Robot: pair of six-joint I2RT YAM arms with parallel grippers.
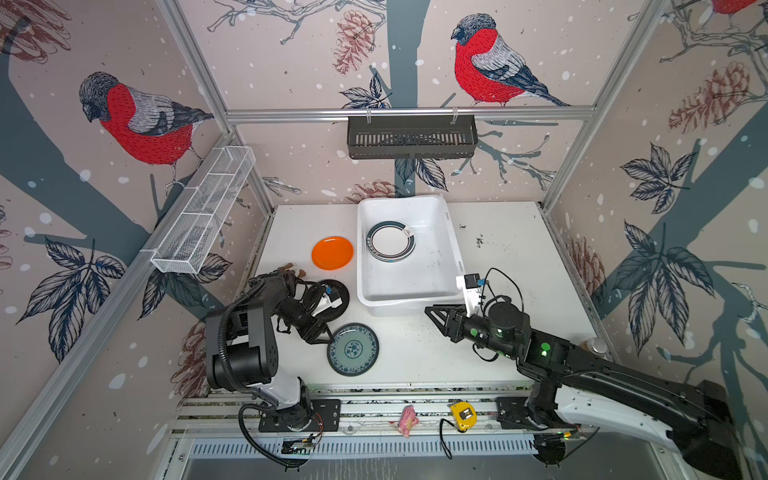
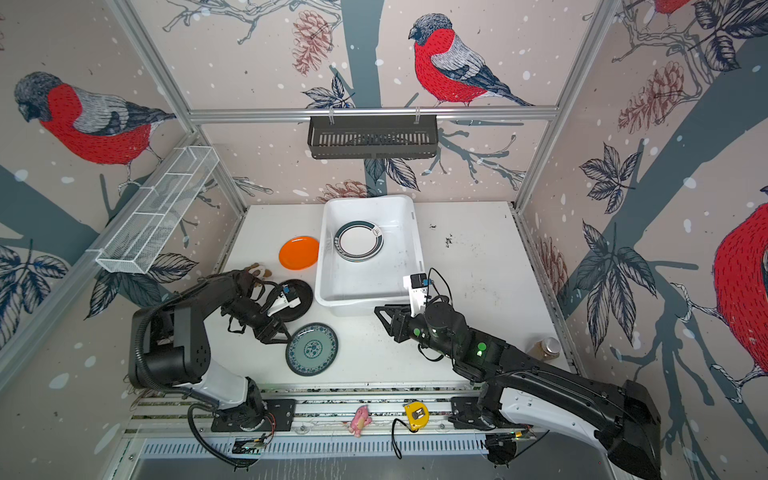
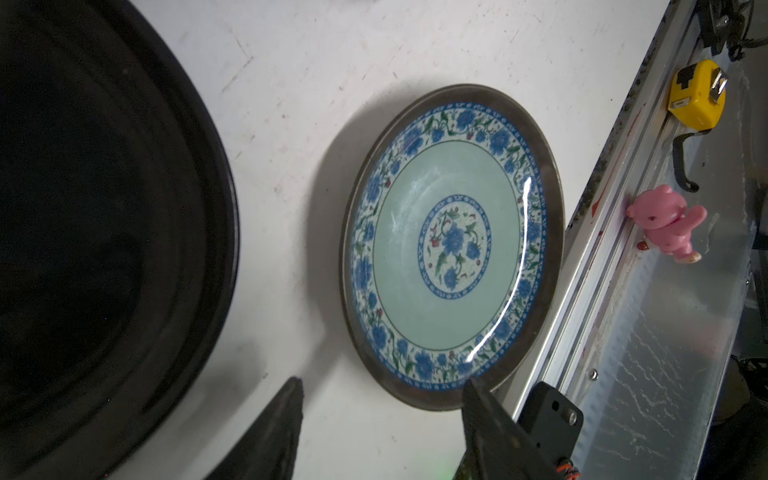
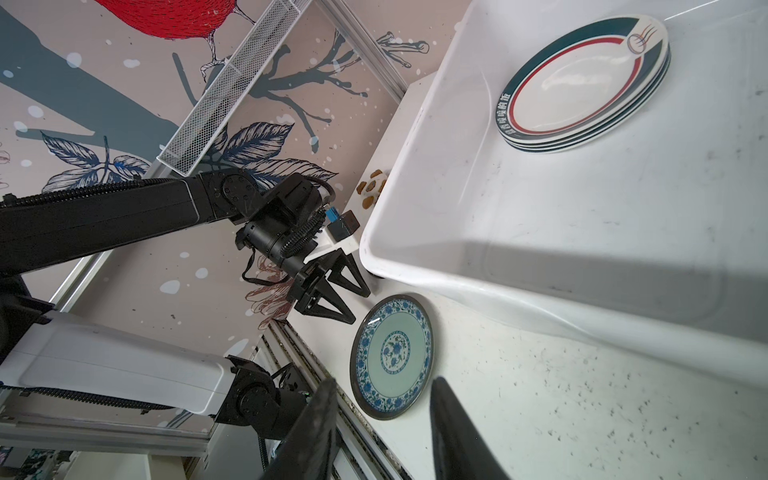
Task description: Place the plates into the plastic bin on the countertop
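L gripper (image 1: 323, 337) sits low over countertop (image 1: 507, 266), jaws approx half apart, empty. One fingertip (image 3: 482, 415) is at the rim of teal floral plate (image 1: 353, 349); contact can't tell. Black plate (image 1: 341, 291) lies just behind it, under the wrist, w/ orange plate (image 1: 332, 252) farther beyond. R gripper (image 1: 433, 319) is narrowly parted, holding nothing, tips near front wall of plastic bin (image 1: 409, 306). Stack of white banded plates (image 1: 390, 241) sits inside bin, beyond it.
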